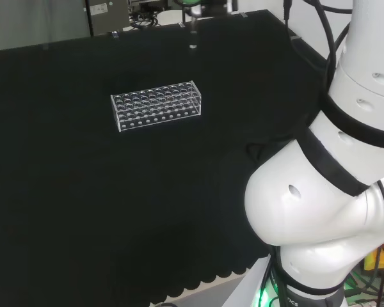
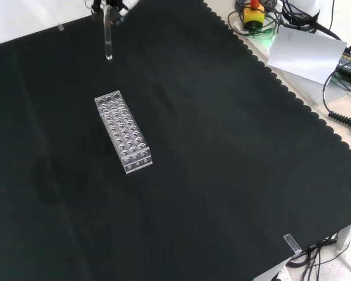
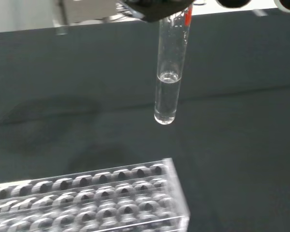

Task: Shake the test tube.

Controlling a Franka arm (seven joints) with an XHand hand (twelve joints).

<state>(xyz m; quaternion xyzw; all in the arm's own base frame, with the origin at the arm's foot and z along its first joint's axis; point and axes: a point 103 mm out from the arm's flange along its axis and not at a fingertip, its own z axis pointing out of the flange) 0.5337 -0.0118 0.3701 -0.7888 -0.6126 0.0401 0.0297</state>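
Hand (image 2: 108,6) at the top edge of the front view, pinching the upper end of a clear glass test tube (image 2: 108,38). Tube hanging upright in the air, clear liquid (image 3: 165,99) filling its rounded lower part. Below and apart, in the wrist view, a clear plastic rack (image 2: 123,132) with rows of round holes, standing on the black-clothed counter (image 2: 222,175).

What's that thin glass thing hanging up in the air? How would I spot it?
Start at the black cloth over the bench and find the clear rack full of holes. Above the cloth beyond one end of it, the hand holds a test tube upright. Unlike the rack, it is a single slim tube off the cloth, with clear liquid at its rounded bottom.
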